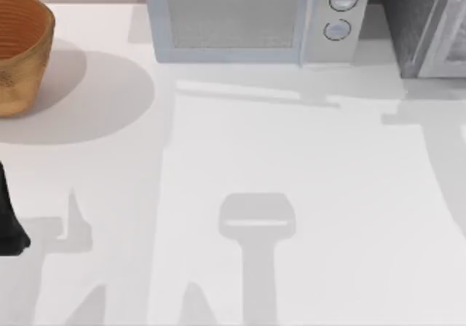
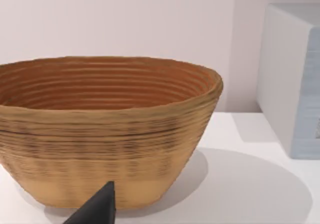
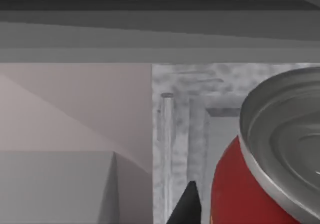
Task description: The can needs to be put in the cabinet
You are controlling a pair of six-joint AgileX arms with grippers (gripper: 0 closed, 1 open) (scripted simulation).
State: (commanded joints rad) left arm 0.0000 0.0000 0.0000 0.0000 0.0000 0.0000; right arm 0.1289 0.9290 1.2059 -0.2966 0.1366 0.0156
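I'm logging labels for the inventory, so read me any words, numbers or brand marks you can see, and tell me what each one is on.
No text can be read on anything here.
The can: red side and silver top show; no lettering in view.
The microwave: two round knobs, no marks legible.
The cabinet: speckled grey, no label.
The basket: plain weave, no writing.

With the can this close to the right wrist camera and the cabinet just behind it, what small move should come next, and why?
Probably a short push forward toward the cabinet. In the right wrist view the can sits close beside the right arm's dark fingertip, apparently carried, with the speckled grey cabinet right behind it. The left arm is parked at the table's left edge near the basket.
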